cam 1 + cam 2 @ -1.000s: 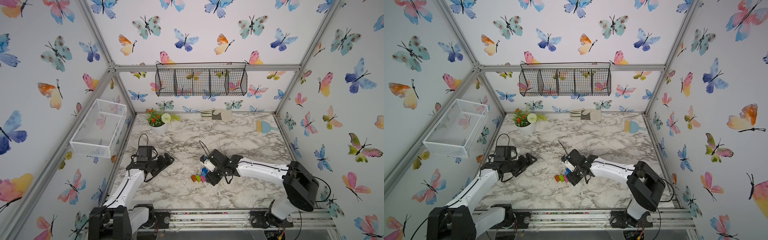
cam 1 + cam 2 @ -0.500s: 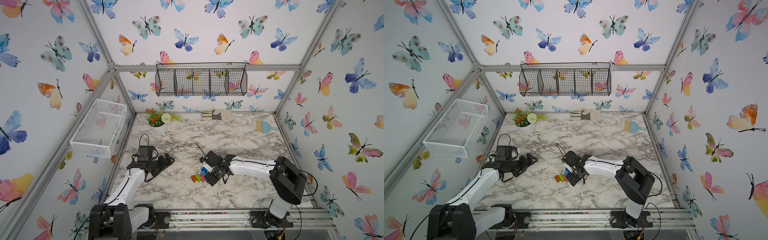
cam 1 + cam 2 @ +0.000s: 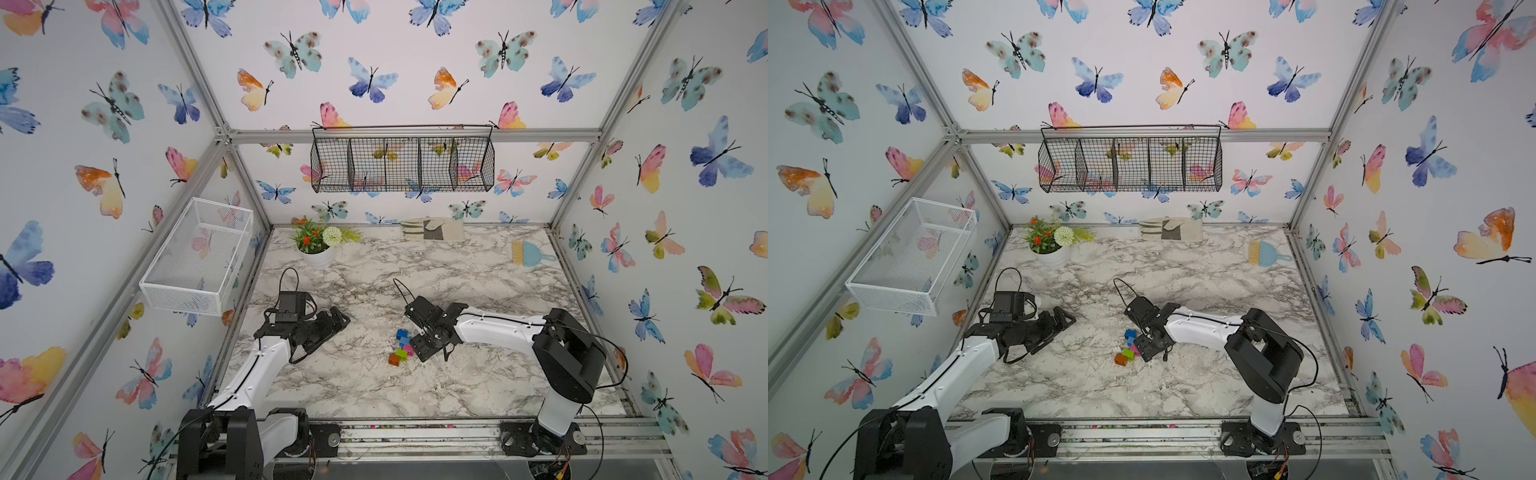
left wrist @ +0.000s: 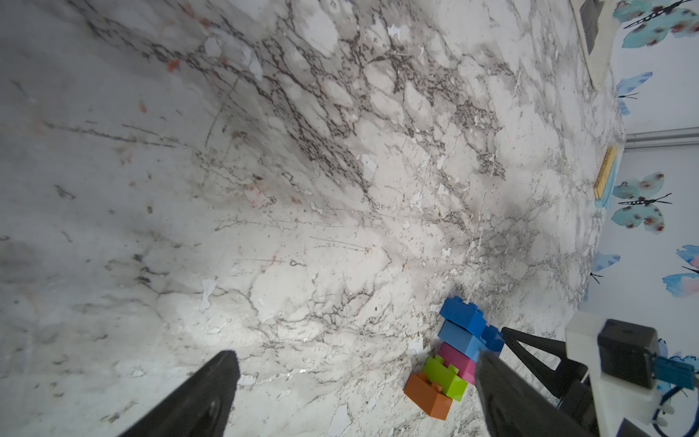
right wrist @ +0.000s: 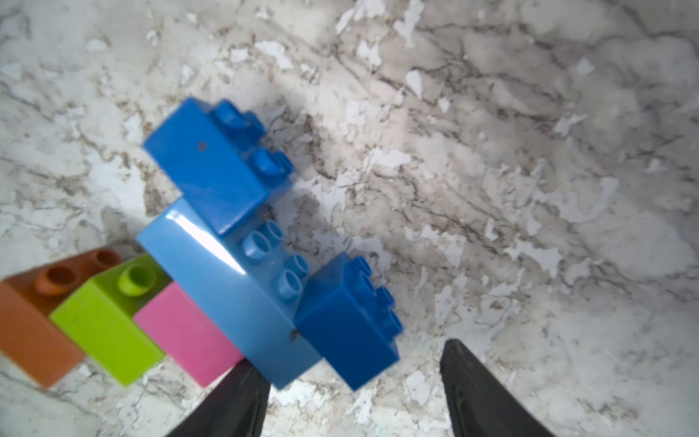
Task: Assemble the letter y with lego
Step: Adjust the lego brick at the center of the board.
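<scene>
The letter y (image 5: 227,272) lies flat on the marble table (image 3: 478,282), built of lego: an orange brick (image 5: 26,325), a lime green brick (image 5: 102,325), a pink brick (image 5: 185,333), a longer light blue brick and two dark blue arm bricks (image 5: 340,318). Both top views show it mid-table (image 3: 401,347) (image 3: 1128,348). My right gripper (image 5: 351,393) (image 3: 417,336) is open just behind the near blue arm brick, gripping nothing; one of its fingers (image 5: 234,401) sits at the long brick's corner. Off to the left, my left gripper (image 4: 355,397) (image 3: 337,319) is open and empty.
A flower pot (image 3: 316,251), a folded cloth (image 3: 432,228) and a blue hand brush (image 3: 530,253) stand along the table's far edge. A white mesh basket (image 3: 199,257) juts from the left wall. A black wire basket (image 3: 403,164) hangs on the back wall.
My right gripper's jaws have drawn closer together beside the blue arm brick, and the right arm's elbow has swung in to the left. The left arm has stayed put, but the bricks have shifted and turned.
</scene>
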### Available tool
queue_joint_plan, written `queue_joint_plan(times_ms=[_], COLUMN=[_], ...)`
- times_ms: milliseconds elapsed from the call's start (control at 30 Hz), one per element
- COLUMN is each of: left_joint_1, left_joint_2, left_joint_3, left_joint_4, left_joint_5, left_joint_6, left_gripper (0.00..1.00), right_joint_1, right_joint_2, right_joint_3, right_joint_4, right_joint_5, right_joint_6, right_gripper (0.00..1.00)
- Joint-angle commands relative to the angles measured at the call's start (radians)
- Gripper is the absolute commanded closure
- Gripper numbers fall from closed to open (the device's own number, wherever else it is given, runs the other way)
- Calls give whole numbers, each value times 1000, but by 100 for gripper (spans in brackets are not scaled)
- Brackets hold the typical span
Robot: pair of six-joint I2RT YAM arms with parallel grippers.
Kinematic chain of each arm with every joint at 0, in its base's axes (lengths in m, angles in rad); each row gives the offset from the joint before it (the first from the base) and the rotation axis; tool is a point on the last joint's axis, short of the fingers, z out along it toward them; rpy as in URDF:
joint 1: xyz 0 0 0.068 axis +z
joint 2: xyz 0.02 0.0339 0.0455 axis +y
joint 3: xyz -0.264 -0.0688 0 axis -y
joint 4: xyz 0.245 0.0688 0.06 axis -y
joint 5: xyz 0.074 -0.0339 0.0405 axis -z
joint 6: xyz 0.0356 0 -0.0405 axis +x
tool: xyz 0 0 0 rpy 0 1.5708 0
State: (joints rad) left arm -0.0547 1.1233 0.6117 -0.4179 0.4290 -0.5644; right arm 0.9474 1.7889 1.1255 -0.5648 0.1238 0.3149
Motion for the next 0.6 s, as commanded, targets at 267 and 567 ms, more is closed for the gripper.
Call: queue_joint_plan(times_ms=[267,567], left_joint_1=[-9,-24], left_joint_2=[3,3], left_joint_3=[19,32], left_joint_4=[9,5], left_joint_5=[-3,-46], left_joint_6=[1,13], left_gripper=[2,2], right_joint_1=[-10,-10], right_joint_2=[30,-181], right_joint_3=[23,18], right_joint_4=[-36,-37], right_joint_5=[43,21], right_joint_6=[41,75], right_gripper=[26,16])
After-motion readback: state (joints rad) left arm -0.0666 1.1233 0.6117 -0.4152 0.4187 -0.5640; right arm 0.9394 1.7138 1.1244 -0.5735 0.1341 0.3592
